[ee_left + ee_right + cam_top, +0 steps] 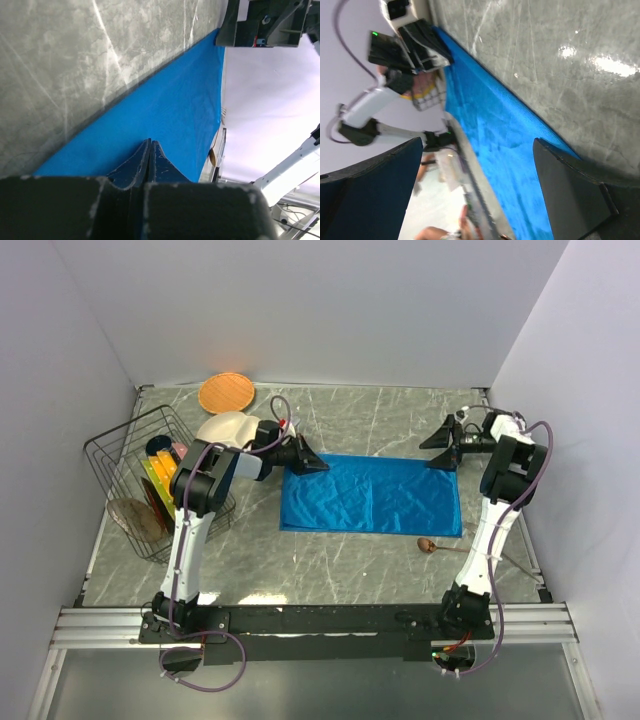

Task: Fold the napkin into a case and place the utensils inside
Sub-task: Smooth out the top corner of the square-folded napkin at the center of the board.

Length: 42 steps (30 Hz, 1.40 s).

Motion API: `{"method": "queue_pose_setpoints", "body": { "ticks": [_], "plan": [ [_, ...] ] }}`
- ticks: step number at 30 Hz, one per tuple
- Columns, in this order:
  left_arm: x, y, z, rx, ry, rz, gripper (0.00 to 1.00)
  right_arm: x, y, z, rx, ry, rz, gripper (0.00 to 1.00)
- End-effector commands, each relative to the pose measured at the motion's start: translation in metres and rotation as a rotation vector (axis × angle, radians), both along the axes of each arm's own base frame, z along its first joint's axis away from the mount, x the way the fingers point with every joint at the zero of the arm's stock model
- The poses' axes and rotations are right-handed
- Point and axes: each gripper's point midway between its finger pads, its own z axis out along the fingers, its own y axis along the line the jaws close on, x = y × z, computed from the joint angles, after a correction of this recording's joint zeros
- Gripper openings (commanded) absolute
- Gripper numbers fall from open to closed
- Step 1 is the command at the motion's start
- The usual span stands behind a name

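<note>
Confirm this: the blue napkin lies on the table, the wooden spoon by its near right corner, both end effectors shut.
Not both: the left end effector is shut, but the right end effector stands wide open, as the right wrist view shows. The napkin does lie on the table, the wooden spoon by its near right corner.

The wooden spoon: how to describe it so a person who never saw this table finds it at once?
On the grey marble table, a blue napkin lies spread in the middle. Just off its near right corner, beside the right arm, lies the wooden spoon. It is the only small brown thing with a round bowl and thin handle; the plates are flat and far left.
</note>
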Motion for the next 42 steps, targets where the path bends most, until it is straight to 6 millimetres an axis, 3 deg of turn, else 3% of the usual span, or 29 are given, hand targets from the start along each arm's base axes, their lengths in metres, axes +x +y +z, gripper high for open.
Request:
{"method": "queue_pose_setpoints", "body": {
  "ticks": [1, 2, 3, 4, 6, 9, 10, 12, 13, 14, 16, 18, 26, 35, 42],
  "plan": [
    [0.01, -0.005, 0.062, -0.043, -0.198, -0.048, 0.09, 0.002, 0.012, 0.02, -0.153, -0.16, 0.127, 1.0],
    [0.012, -0.008, 0.084, -0.071, -0.234, -0.058, 0.25, 0.001, 0.018, 0.029, -0.149, -0.174, 0.135, 1.0],
    [0.018, -0.012, 0.106, -0.091, -0.278, -0.068, 0.31, 0.001, 0.026, 0.037, -0.149, -0.191, 0.148, 1.0],
    [0.017, -0.014, 0.12, -0.088, -0.291, -0.075, 0.44, 0.001, 0.029, 0.052, -0.156, -0.222, 0.149, 1.0],
    [0.022, -0.018, 0.141, -0.097, -0.336, -0.072, 0.58, 0.004, 0.032, 0.063, -0.163, -0.237, 0.139, 1.0],
    [0.027, -0.028, 0.154, -0.146, -0.303, -0.062, 0.77, 0.009, 0.029, 0.072, -0.197, -0.245, 0.1, 1.0],
    [0.028, -0.033, 0.141, -0.154, -0.263, -0.069, 0.98, 0.007, 0.03, 0.07, -0.204, -0.23, 0.09, 1.0],
    [0.03, -0.043, 0.151, -0.216, -0.236, -0.077, 0.99, 0.009, 0.028, 0.066, -0.226, -0.205, 0.064, 1.0],
    [0.03, -0.049, 0.141, -0.229, -0.209, -0.082, 0.99, 0.008, 0.029, 0.061, -0.229, -0.187, 0.065, 1.0],
    [0.032, -0.054, 0.15, -0.262, -0.208, -0.089, 0.99, 0.006, 0.03, 0.058, -0.245, -0.169, 0.068, 1.0],
    [0.03, -0.064, 0.142, -0.281, -0.181, -0.109, 0.99, 0.002, 0.032, 0.049, -0.252, -0.136, 0.07, 1.0],
    [0.029, -0.07, 0.145, -0.316, -0.162, -0.121, 0.99, 0.0, 0.035, 0.043, -0.263, -0.119, 0.076, 1.0],
    [0.025, -0.081, 0.114, -0.361, -0.028, -0.122, 0.99, -0.001, 0.029, 0.003, -0.323, -0.025, 0.055, 1.0],
    [0.044, -0.059, 0.069, -0.296, 0.042, -0.055, 0.99, 0.002, 0.011, -0.03, -0.45, 0.041, 0.038, 1.0],
    [0.049, -0.038, 0.055, -0.265, 0.064, -0.036, 0.99, -0.001, 0.003, -0.042, -0.509, 0.078, 0.031, 1.0]
  ]
}}
